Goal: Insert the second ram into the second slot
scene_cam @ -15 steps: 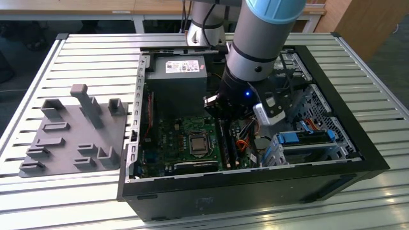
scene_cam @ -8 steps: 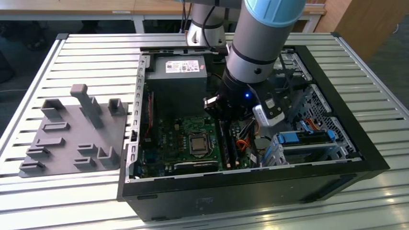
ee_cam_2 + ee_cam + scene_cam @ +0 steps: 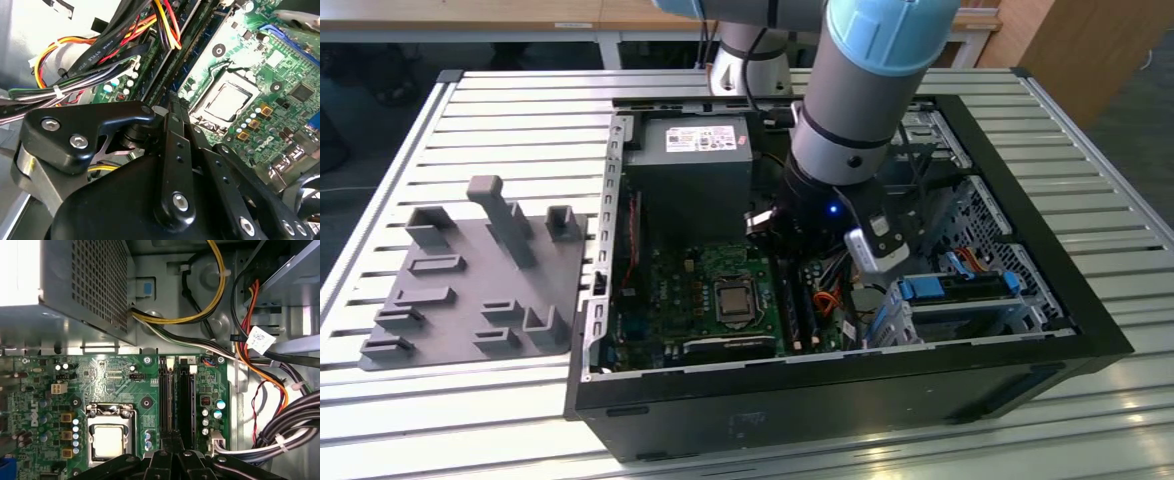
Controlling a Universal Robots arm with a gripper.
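My gripper (image 3: 789, 250) reaches down into the open computer case (image 3: 1067, 300), over the green motherboard (image 3: 115, 380). Its fingers are drawn together at the gripper tip (image 3: 173, 440) (image 3: 172, 98). Two long dark memory slots lie side by side next to the processor socket (image 3: 109, 437). The fingertips sit above the slot (image 3: 166, 400) closer to the socket. A thin dark strip runs along that slot, and I take it for the second ram (image 3: 791, 305). Whether the fingers pinch it or only rest over it, I cannot tell. The other slot (image 3: 186, 400) lies just beside it.
The grey power supply (image 3: 687, 170) fills the case's far corner. Cable bundles (image 3: 285, 430) run beside the slots, and yellow and red wires (image 3: 160, 20) hang close to the gripper. Blue drive-bay tabs (image 3: 947, 287) stand on the exterior view's right. A grey fixture (image 3: 474, 275) lies outside the case.
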